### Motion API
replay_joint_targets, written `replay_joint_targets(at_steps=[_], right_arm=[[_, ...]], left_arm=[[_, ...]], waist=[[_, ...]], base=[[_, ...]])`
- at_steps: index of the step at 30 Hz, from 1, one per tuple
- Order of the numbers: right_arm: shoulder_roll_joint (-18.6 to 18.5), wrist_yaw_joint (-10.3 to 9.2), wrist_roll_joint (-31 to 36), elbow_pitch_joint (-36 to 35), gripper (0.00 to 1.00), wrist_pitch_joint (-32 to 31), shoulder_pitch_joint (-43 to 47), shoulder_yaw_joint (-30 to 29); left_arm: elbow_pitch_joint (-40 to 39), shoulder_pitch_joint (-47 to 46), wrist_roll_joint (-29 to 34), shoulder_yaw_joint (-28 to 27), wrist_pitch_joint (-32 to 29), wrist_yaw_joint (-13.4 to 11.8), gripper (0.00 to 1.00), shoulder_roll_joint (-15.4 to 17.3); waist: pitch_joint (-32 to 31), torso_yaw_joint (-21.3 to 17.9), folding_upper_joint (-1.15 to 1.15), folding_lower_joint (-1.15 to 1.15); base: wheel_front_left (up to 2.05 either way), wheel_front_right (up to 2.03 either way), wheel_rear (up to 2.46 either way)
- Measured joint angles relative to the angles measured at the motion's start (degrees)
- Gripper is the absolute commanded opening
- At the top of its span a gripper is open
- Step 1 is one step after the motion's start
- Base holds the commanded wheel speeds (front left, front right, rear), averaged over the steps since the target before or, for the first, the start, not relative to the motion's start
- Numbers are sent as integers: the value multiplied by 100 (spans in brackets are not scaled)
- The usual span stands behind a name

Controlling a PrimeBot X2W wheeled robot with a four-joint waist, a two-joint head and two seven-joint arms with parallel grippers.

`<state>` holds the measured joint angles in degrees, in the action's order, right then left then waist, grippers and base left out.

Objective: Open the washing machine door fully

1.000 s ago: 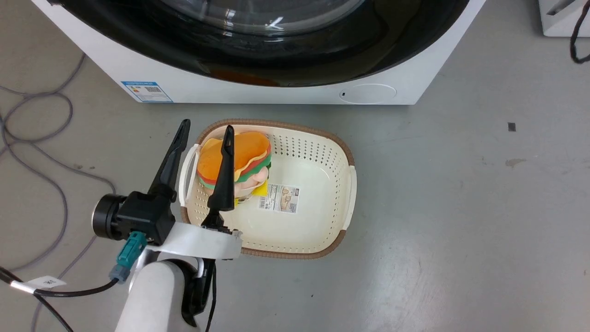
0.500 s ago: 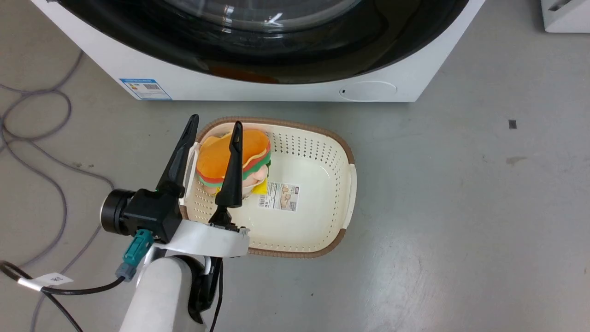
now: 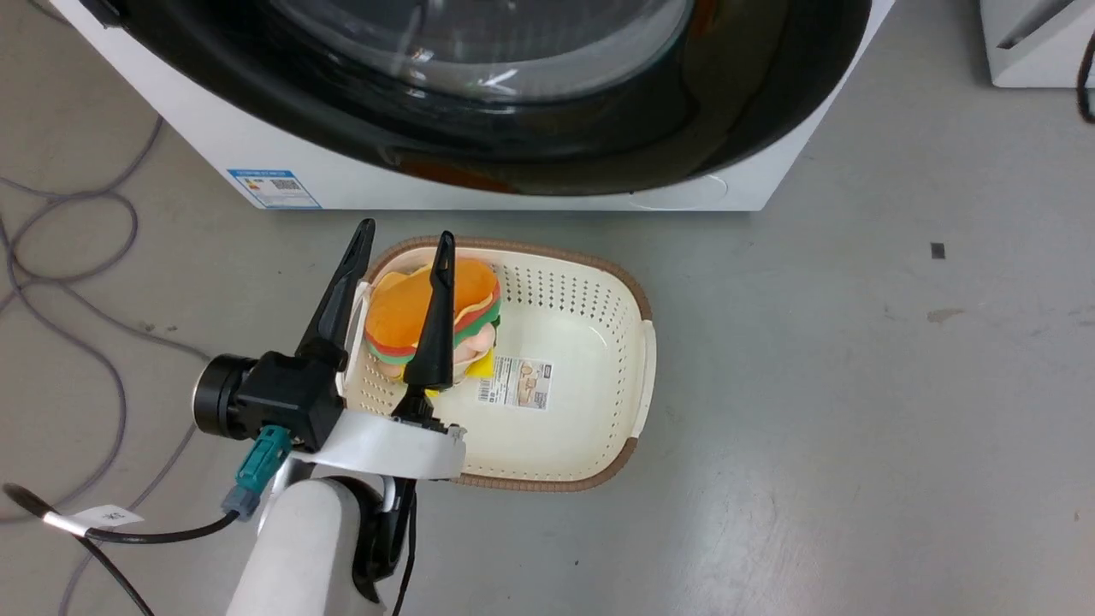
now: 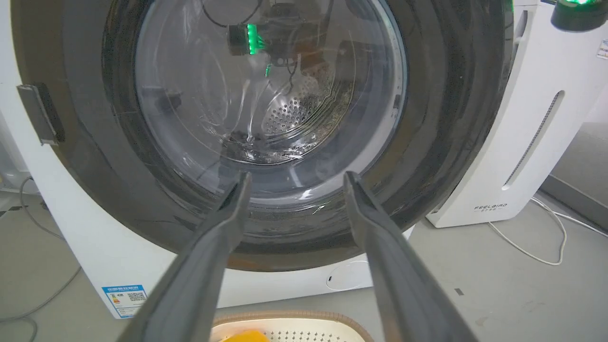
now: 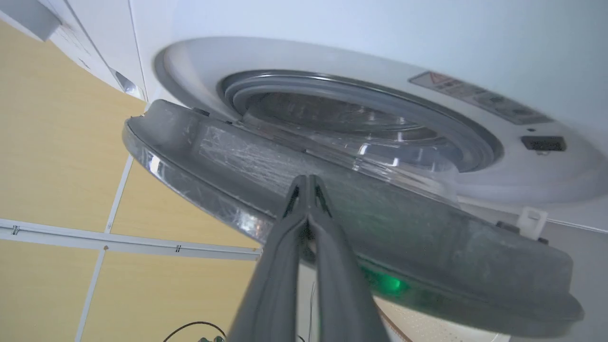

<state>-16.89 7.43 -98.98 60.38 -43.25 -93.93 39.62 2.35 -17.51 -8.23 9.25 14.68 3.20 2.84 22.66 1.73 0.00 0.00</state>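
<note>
since the door stood only ajar, with a wedge of gap between it and the front of the machine, the step in hand looked to be the outward swing, with most of the arc left to go. in the right wrist view the right gripper had its two fingers pressed together with nothing seen between them. their tips were at the door's inner face, just beside the bulge of the glass; whether they touched it i could not tell. the left gripper hung spread wide and empty on the near side of the machine, left of centre. it was above the left end of the basket, which lay on the floor just in front of the machine with a burger toy in it.

to do this well, the closed fingers would best have worked as a hook on the dark rim rather than on the glass. they belonged close to the free edge, where leverage is greatest. the pull ought to have followed the door's arc round its hinge, not run straight toward the near side, or the tips might have slid off the glossy face. a slow, even motion seemed right. the left arm was best kept low and out of the sweep. the basket, near the door's lower edge, wanted watching, though the door seemed likely to pass above it.
</note>
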Motion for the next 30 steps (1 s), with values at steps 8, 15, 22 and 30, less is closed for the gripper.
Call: replay_joint_targets(at_steps=[8, 15, 22, 30], right_arm=[[-12, 0, -104, -121, 0, -219, 405, 52], [-10, -1, -237, -121, 0, -539, 586, 125], [-8, 0, -341, -322, 0, -794, 1002, 244], [-45, 0, -443, -845, 0, -971, 1682, 368]], left_arm=[[67, 80, -1, 34, 1, 0, 100, -1], [158, 227, -1, 49, 1, 0, 100, -1], [303, 382, -2, 104, 1, -3, 100, -1], [492, 653, 0, 86, 1, -3, 100, -1]], waist=[[-202, -19, 0, 0], [-453, -47, 0, 0], [-760, -53, 0, -1], [-1157, -4, 0, -1]], base=[[0, 0, 0], [0, 0, 0], [0, 0, 0], [0, 0, 0]])
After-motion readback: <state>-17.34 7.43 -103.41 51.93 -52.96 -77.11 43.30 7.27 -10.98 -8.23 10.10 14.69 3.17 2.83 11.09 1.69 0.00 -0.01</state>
